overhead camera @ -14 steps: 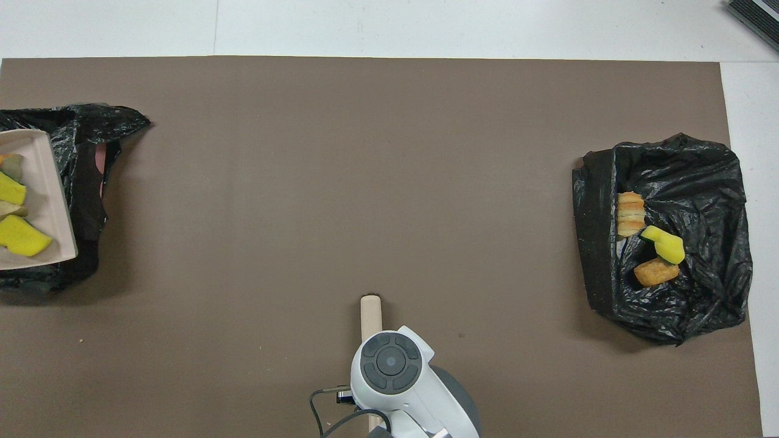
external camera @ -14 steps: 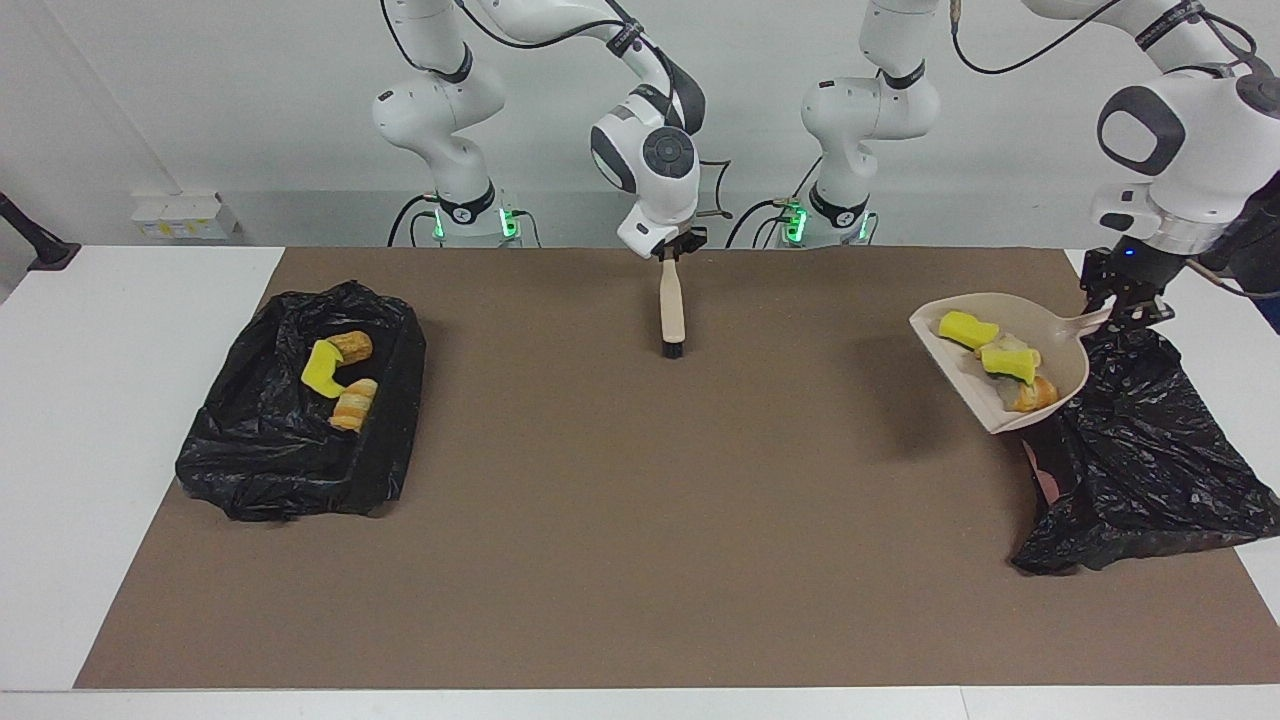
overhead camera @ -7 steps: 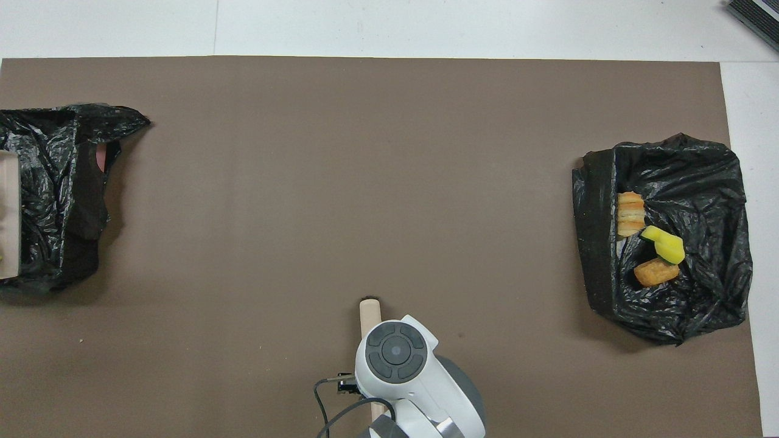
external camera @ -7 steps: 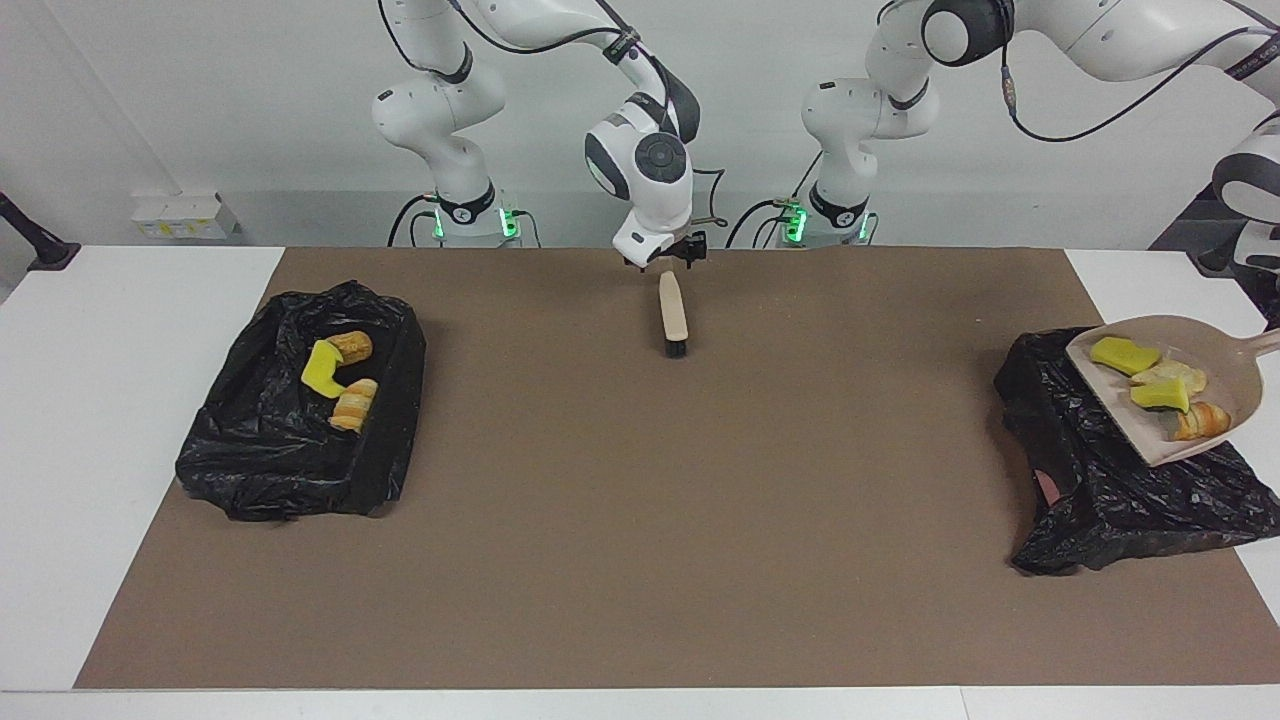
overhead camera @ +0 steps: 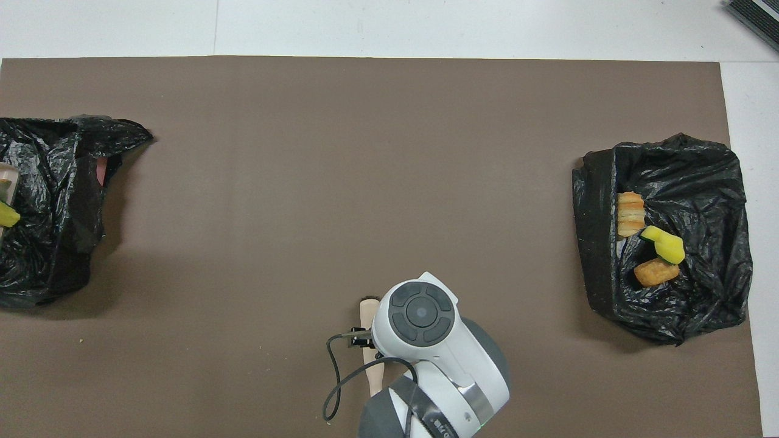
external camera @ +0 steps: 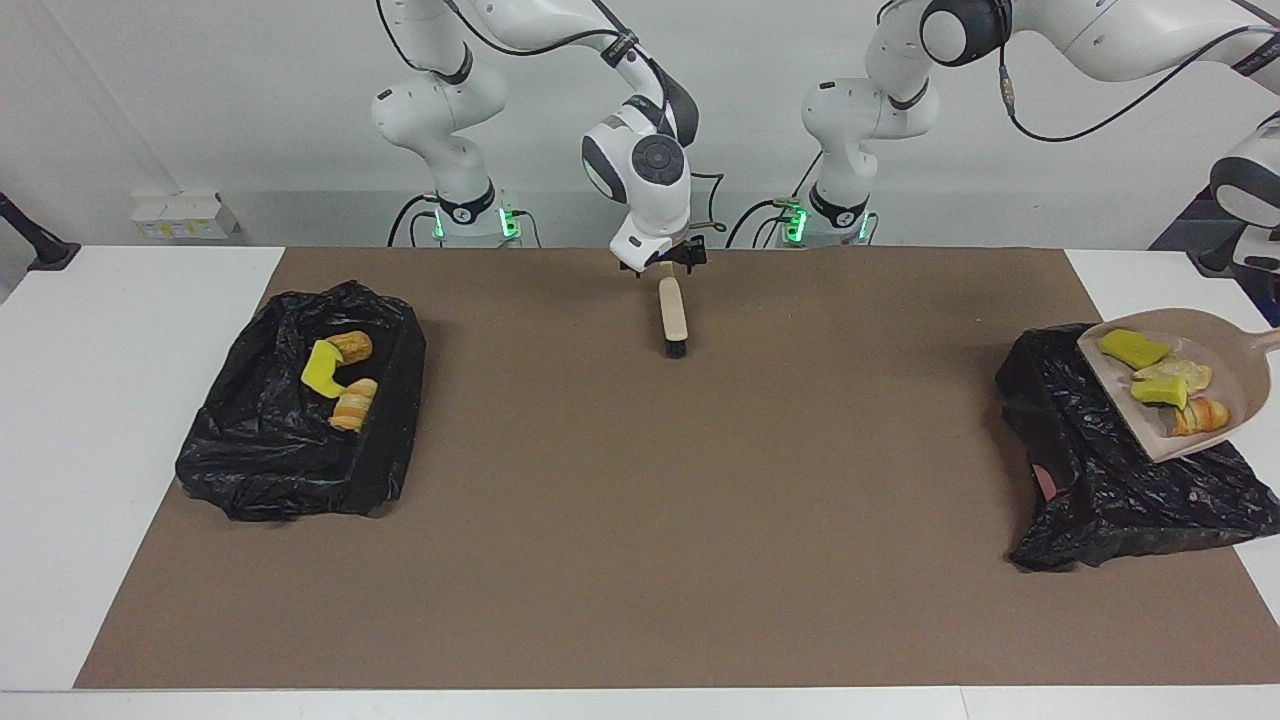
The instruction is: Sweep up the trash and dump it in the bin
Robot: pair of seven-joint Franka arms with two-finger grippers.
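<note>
The beige dustpan (external camera: 1215, 345) hangs tilted over the black-bagged bin (external camera: 1100, 470) at the left arm's end of the table. It carries trash: a yellow sponge scrap (external camera: 1130, 348), a yellow-green scrap (external camera: 1160, 390) and an orange bread chunk (external camera: 1200, 413). Its handle runs off the picture's edge, where my left gripper is out of view. The brush (external camera: 673, 315) lies flat on the brown mat, near the robots. My right gripper (external camera: 665, 268) hovers open just over the brush's bristle end, not gripping it. In the overhead view only a sliver of the dustpan (overhead camera: 3, 182) shows.
A second black-bagged bin (external camera: 300, 420) sits at the right arm's end, holding a yellow scrap (overhead camera: 664, 243) and two bread chunks (overhead camera: 630, 214). The brown mat (external camera: 640, 520) covers most of the table. My right wrist (overhead camera: 420, 313) hides most of its gripper from overhead.
The left arm swung the loaded dustpan outward over the bin at its end. The right gripper opened, let the brush drop flat on the mat, and moved over its bristle end.
</note>
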